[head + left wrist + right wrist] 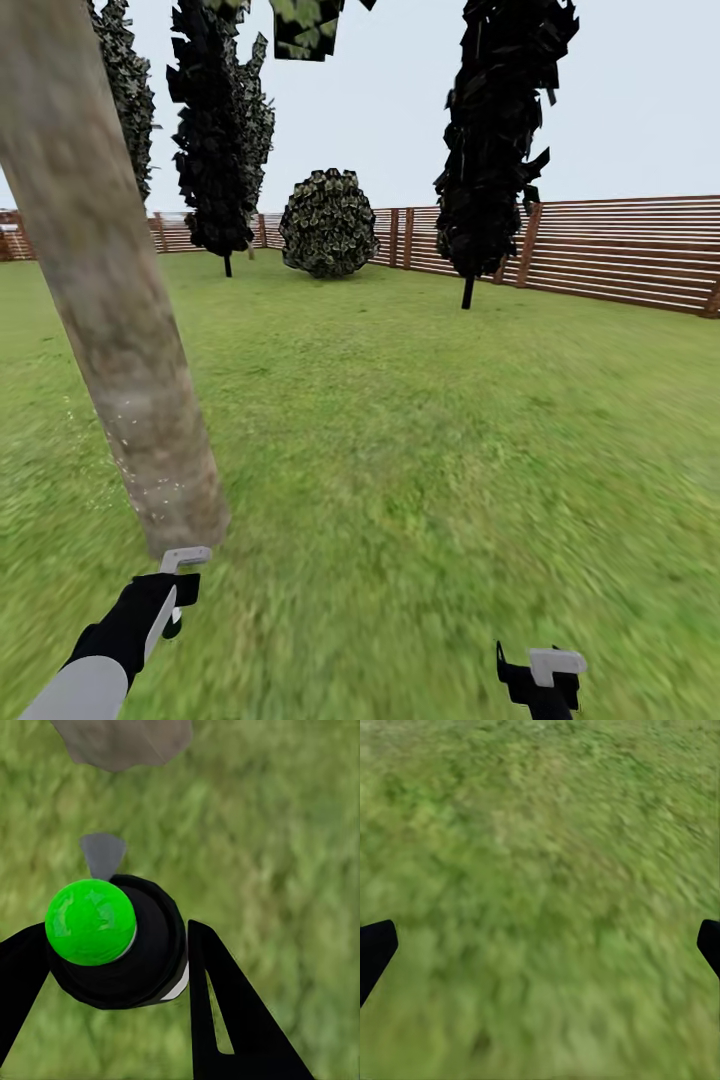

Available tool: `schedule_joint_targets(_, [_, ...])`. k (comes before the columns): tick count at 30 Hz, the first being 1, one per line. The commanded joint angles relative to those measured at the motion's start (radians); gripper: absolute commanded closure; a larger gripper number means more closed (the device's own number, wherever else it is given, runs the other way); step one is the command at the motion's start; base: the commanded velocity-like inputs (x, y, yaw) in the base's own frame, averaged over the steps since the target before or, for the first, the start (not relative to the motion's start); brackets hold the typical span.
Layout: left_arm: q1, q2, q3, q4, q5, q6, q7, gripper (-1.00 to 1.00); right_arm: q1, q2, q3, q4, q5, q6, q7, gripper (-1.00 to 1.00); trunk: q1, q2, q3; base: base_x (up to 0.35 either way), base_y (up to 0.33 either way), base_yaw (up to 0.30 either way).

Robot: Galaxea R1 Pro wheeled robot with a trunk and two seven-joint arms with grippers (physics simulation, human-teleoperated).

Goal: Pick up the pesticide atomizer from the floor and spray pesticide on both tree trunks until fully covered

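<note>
A thick mottled grey-beige tree trunk (115,300) rises from the grass floor (420,440) at the left, close in front of me. Fine white pesticide specks (135,455) dot its lower part and the air beside it. My left gripper (178,592) hangs just below the trunk's foot, shut on the pesticide atomizer (112,937), a black body with a bright green round cap. Its grey nozzle (103,853) points toward the trunk's base (124,742). My right gripper (541,672) is low at the right, open over bare grass (540,870), fingertips (375,945) wide apart.
Dark narrow conifers (222,130) (497,140) and a round shrub (328,222) stand at the back of the lawn. A brown slatted fence (620,250) runs behind them. Open grass lies ahead and to the right.
</note>
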Motion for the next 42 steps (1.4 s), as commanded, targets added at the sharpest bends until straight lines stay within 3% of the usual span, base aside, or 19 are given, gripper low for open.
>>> schedule_joint_targets(1, [0.000, 0.000, 0.000, 0.000, 0.000, 0.000, 0.000, 1.00, 0.000, 0.000, 0.000, 0.000, 0.000, 0.000, 0.000, -1.00, 0.000, 0.000, 0.000, 0.018, 0.005, 0.251])
schedule_joint_targets(15, [0.000, 0.000, 0.001, 0.001, -0.004, -0.001, 0.000, 1.00, 0.000, 0.000, 0.000, 0.000, 0.000, -0.001, 0.000, -1.00, 0.000, 0.000, 0.000, 0.002, 0.000, 0.276])
schedule_joint_targets(18, [0.004, 0.009, 0.028, 0.000, -0.006, -0.004, -0.001, 1.00, 0.000, 0.000, 0.000, 0.000, 0.000, 0.000, 0.000, -1.00, 0.000, 0.000, 0.000, 0.002, 0.000, 0.278])
schedule_joint_targets(22, [0.005, 0.008, 0.034, 0.000, -0.005, -0.006, -0.001, 1.00, 0.000, 0.000, 0.000, 0.000, 0.000, 0.001, 0.000, -1.00, 0.000, 0.000, 0.000, 0.136, -0.115, 0.262])
schedule_joint_targets(42, [0.005, 0.002, 0.035, 0.000, -0.005, -0.006, 0.000, 1.00, 0.000, 0.001, 0.000, 0.000, 0.000, 0.001, 0.000, -1.00, 0.000, 0.000, 0.000, 0.210, -0.200, 0.077])
